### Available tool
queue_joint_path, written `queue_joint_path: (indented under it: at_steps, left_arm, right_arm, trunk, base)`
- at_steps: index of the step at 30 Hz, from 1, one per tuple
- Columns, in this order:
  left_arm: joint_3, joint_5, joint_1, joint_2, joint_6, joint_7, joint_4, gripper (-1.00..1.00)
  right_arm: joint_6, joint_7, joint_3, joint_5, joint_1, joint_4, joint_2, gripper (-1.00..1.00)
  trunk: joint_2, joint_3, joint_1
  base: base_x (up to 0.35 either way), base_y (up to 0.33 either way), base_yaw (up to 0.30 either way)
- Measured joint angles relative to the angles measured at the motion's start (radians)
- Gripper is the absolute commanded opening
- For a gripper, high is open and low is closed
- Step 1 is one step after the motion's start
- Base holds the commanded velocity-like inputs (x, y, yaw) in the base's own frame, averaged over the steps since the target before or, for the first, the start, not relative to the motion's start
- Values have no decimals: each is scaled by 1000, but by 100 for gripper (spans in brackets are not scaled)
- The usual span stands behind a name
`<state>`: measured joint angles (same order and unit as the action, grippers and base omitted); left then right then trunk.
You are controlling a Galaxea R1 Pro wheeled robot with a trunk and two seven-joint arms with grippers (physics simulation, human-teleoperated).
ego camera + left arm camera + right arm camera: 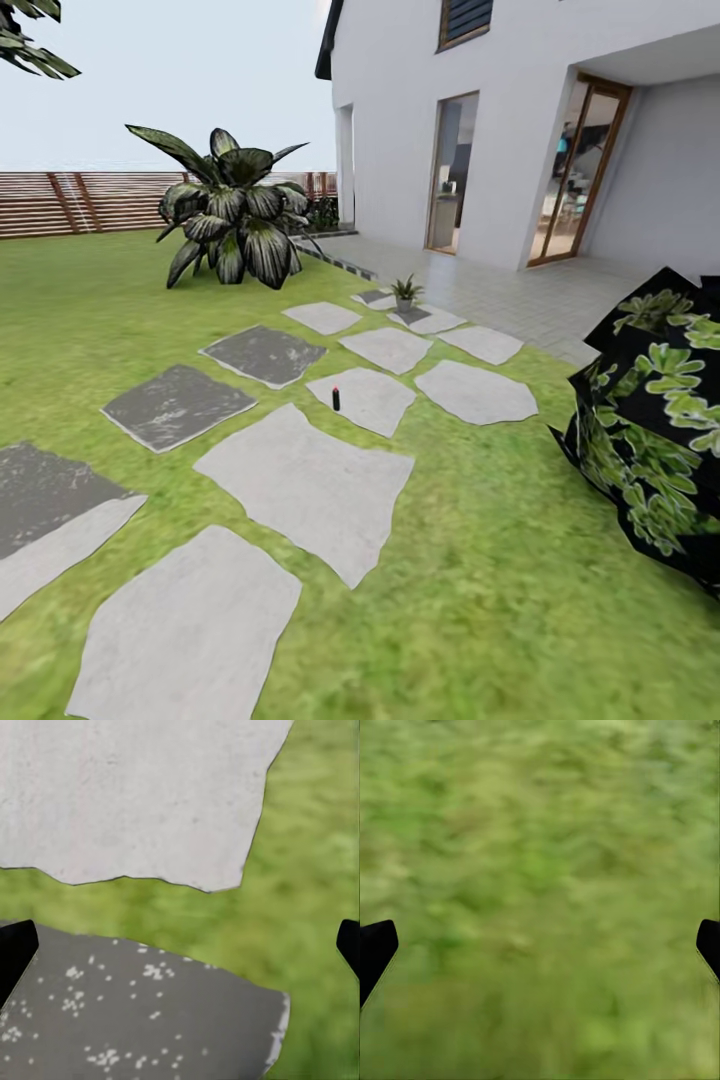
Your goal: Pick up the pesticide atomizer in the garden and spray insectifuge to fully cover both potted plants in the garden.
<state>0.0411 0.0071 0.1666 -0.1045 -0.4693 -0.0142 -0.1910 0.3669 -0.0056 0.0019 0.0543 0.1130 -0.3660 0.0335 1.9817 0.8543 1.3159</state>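
Garden: lawn (480, 600) is sprawling out with stepping stones (310, 490) running toward the house (520, 120).
Left hand (180, 945): hanging spread wide over a dark stone, holding nothing.
Right hand (540, 945): spread too, hovering over bare grass.
Atomizer: pesticide atomizer (336, 398) is standing upright on a pale stone, well ahead, roughly centred, so neither arm looks closer.
Plant: one potted plant (405, 292) is sitting further back; I'm not spotting the second.

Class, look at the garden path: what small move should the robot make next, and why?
Probably roll forward toward the atomizer: it stands upright on a pale stepping stone well ahead, and both wrist views show fingertips spread wide over bare ground, holding nothing.
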Motion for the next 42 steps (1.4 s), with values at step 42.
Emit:
queue_joint_path:
  at_steps: [42]
  left_arm:
    - [0,0,0,0,0,0,1,100]
  right_arm:
    - [0,0,0,0,0,0,0,100]
  trunk:
    - [0,0,0]
  base:
    - [340,0,0]
